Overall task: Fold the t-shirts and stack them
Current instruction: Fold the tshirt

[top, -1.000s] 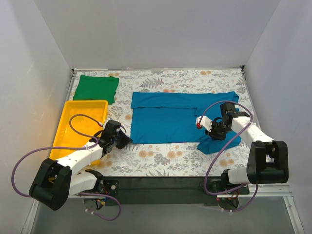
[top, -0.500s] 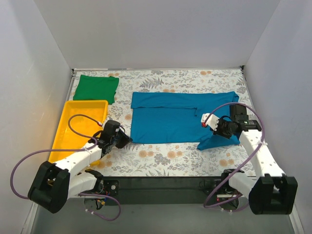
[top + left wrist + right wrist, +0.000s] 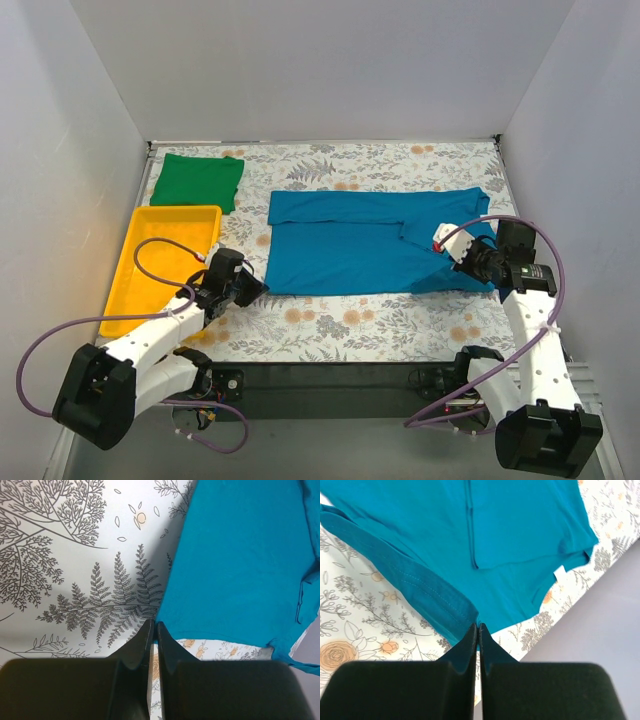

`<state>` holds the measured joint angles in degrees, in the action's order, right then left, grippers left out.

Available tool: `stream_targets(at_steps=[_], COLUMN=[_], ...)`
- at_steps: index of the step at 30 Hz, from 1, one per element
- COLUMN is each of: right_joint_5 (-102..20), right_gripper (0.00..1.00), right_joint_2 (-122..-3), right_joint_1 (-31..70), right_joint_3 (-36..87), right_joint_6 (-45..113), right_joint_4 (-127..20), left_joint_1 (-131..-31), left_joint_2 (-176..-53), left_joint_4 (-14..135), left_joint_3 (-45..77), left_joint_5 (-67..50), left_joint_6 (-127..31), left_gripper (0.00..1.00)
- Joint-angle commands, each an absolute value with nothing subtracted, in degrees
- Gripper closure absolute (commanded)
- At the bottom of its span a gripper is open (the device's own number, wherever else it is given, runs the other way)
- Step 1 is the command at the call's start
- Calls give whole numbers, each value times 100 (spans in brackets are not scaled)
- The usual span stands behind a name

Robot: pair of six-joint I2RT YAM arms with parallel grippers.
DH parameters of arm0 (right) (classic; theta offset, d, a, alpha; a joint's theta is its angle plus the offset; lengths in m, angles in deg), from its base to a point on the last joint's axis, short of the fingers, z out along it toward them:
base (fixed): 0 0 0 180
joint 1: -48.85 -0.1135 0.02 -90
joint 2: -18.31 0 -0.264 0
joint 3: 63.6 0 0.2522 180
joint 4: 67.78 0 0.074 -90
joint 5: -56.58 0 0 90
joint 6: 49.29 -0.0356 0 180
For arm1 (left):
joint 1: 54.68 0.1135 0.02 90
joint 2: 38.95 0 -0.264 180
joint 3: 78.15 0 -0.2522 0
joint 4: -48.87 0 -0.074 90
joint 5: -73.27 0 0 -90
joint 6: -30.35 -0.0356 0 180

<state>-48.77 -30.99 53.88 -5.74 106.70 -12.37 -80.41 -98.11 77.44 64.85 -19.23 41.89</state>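
Note:
The teal-blue t-shirt (image 3: 345, 245) lies spread across the middle of the table. My left gripper (image 3: 252, 288) is shut on its near left corner, which shows in the left wrist view (image 3: 156, 624). My right gripper (image 3: 476, 262) is shut on the near right corner of the shirt (image 3: 520, 555) and holds the hem (image 3: 435, 605) up off the table. The bright green t-shirt (image 3: 198, 180) lies folded at the far left.
A yellow plastic tray (image 3: 145, 262) stands at the left beside my left arm. White walls close in the table on three sides. The right wall is near my right gripper.
My right gripper has lifted the near right corner of the teal-blue shirt up off the table and a little to the right. My left gripper has stayed on the left corner.

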Motion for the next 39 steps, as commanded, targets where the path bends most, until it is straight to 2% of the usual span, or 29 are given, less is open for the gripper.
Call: stream_targets(at_steps=[1, 15, 39], right_joint_5=[-4924, -5232, -5803], right_gripper=[99, 99, 99], right_joint_2=[-2951, -3109, -3961], right_joint_1=[5605, 6220, 6300], right_joint_3=[-282, -36, 484], right_joint_6=[10539, 10478, 10205], right_joint_4=[-1630, -2334, -3116], left_joint_1=[-8078, -8069, -7700], left_joint_2=[-9731, -10284, -11858], left_joint_4=[7986, 8021, 7881], left_joint_3=[6305, 5804, 4441], left_joint_5=[-2174, -2297, -2455], left_joint_6=[4248, 4055, 3536], left_gripper=[100, 100, 100])
